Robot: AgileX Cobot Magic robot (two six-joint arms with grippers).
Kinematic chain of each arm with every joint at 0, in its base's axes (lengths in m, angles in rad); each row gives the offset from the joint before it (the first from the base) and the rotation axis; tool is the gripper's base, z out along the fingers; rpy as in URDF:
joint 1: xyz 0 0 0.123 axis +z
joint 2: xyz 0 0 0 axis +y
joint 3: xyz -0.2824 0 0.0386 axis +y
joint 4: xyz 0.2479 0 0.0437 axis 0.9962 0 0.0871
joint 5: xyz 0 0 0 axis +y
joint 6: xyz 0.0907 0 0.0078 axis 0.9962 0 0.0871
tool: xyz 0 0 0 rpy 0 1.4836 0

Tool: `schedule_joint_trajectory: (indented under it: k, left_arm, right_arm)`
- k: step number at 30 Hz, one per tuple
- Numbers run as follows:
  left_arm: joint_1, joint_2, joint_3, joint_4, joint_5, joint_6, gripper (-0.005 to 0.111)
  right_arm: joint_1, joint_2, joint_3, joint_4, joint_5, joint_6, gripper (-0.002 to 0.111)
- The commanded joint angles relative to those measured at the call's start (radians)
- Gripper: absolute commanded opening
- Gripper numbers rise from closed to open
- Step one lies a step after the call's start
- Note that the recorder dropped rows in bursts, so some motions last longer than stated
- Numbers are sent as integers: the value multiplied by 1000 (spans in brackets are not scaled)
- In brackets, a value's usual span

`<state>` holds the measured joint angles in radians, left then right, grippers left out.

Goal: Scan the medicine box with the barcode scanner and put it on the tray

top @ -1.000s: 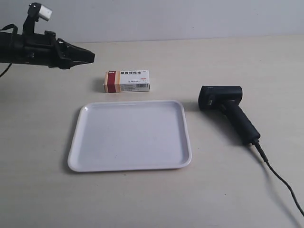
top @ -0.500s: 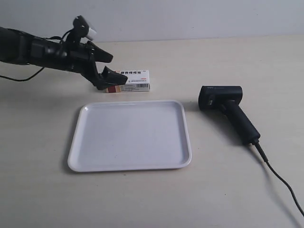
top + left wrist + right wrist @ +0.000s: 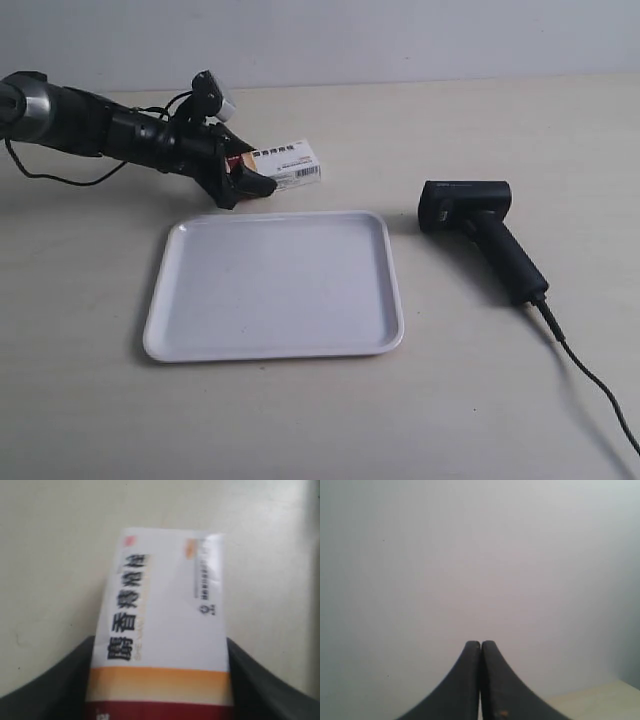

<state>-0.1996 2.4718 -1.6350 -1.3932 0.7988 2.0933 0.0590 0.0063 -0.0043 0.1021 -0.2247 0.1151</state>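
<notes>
The medicine box (image 3: 290,163), white with a dark red and tan band, sits behind the tray with its right end tilted up. The arm at the exterior view's left reaches in low, and its gripper (image 3: 240,175) holds the box's banded end. In the left wrist view the box (image 3: 165,595) fills the gap of my left gripper (image 3: 161,642), with a black finger (image 3: 65,685) pressed against each long side. The white tray (image 3: 275,285) lies empty in the middle. The black barcode scanner (image 3: 478,228) lies on the table to the tray's right. My right gripper (image 3: 481,644) is shut on nothing, facing a blank wall.
The scanner's thin black cable (image 3: 590,375) trails toward the lower right corner of the exterior view. A small white camera block (image 3: 218,100) sits on top of the reaching arm. The right arm is out of the exterior view.
The arm at the exterior view's left swung down from above the table, opened round the box's left end and closed on it. The box has since turned and tilted.
</notes>
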Motion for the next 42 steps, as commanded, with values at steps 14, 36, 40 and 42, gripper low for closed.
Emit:
schedule_joint_trajectory:
  k: [14, 36, 40, 42]
  left_arm:
    - [-14, -503, 335, 148, 281, 6, 1]
    - [-41, -641, 542, 232, 129, 6, 0]
    - [-41, -639, 542, 244, 141, 6, 0]
    - [-41, -632, 542, 253, 145, 6, 0]
  right_arm:
    - [107, 880, -275, -37, 94, 48, 12]
    - [311, 1772, -731, -191, 192, 10, 89]
    - [311, 1855, -789, -191, 202, -27, 88]
    - [311, 1891, -814, -191, 204, -53, 83]
